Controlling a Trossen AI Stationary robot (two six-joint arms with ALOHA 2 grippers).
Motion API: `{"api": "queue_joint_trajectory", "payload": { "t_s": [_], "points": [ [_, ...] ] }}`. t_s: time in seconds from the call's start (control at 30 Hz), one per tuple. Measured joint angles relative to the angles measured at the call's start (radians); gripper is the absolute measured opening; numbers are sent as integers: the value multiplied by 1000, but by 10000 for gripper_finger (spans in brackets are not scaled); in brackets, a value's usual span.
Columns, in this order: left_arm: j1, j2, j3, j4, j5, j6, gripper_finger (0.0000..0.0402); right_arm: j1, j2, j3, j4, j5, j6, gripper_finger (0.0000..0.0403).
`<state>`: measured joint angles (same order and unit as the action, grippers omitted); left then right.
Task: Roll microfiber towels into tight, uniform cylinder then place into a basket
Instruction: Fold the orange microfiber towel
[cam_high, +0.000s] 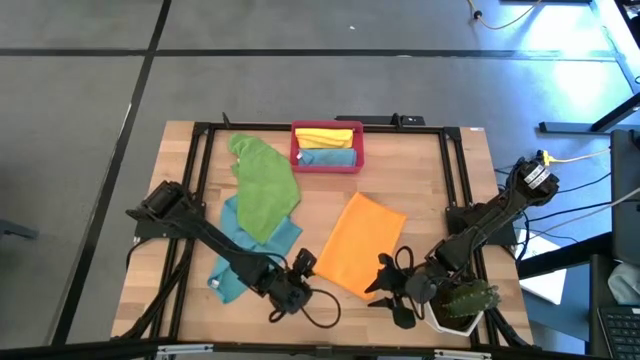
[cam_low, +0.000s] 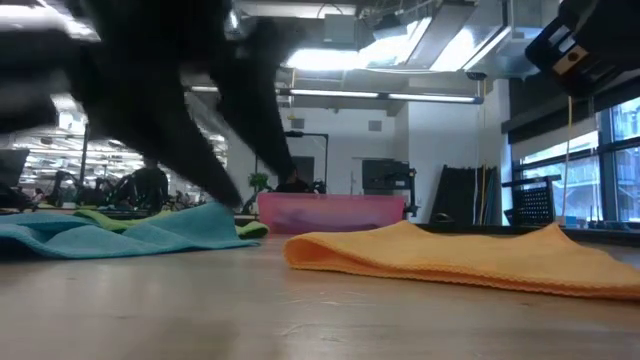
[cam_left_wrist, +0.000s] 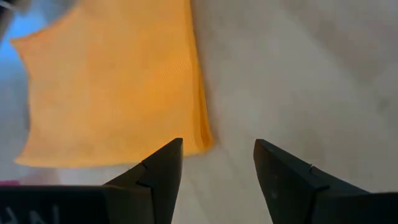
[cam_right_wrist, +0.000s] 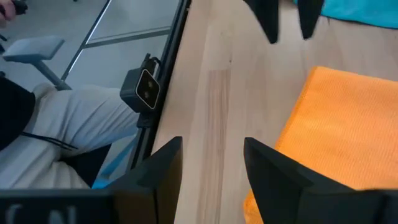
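Note:
The folded orange towel lies flat on the table's near middle. My left gripper stands open just left of the towel's near corner, touching nothing. My right gripper hovers open off the towel's near right edge, over bare wood. A green towel lies partly over a teal towel at the left. The red-pink basket at the far middle holds a yellow roll and a teal roll.
A white pot with a green plant stands at the near right corner, close behind my right arm. A black frame borders the table. A seated person's legs show beyond the table's near edge. The orange towel's near end lies between the two grippers.

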<state>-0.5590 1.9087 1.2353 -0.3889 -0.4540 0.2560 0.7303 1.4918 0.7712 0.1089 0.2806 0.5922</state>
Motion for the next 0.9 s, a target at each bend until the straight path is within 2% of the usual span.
{"api": "queue_joint_trajectory", "payload": {
  "t_s": [0.2, 0.37, 0.7, 0.9],
  "points": [
    [25, 65, -11, 20, -8, 122, 188, 0, 0, 0, -2, 19, 0, 172],
    [31, 97, -8, 30, -60, 254, 186, -1, 0, 0, -5, 40, -21, 172],
    [66, 118, -10, 117, -112, 502, 185, -1, 0, -1, -8, 52, -20, 172],
    [97, 118, -11, 119, -111, 539, 185, -1, 0, -1, -8, 78, -14, 172]
  ]
}}
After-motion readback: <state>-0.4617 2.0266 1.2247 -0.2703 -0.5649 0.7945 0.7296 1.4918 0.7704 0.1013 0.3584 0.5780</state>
